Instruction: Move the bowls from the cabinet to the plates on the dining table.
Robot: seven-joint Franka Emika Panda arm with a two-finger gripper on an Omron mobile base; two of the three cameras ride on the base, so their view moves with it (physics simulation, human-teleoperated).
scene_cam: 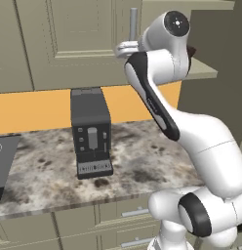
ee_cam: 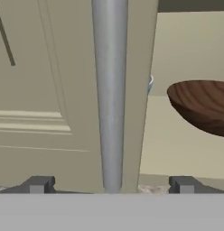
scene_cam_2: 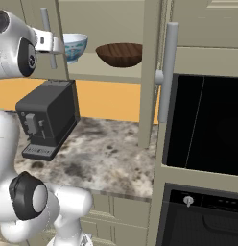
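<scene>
Even, flat rendered light; soft, slightly blurry edges

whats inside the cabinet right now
On the cabinet shelf sit a white bowl with blue pattern and a dark wood-grain bowl. A door's edge covers part of the white bowl.

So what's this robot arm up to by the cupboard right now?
The white arm has its gripper raised to the wall cabinet, jaws wide open on either side of a door's vertical silver handle, gripping nothing. Part of the cabinet is open: on its shelf sit a blue-patterned white bowl and a dark wooden bowl, both untouched. A black coffee machine stands on the stone counter below.
</scene>
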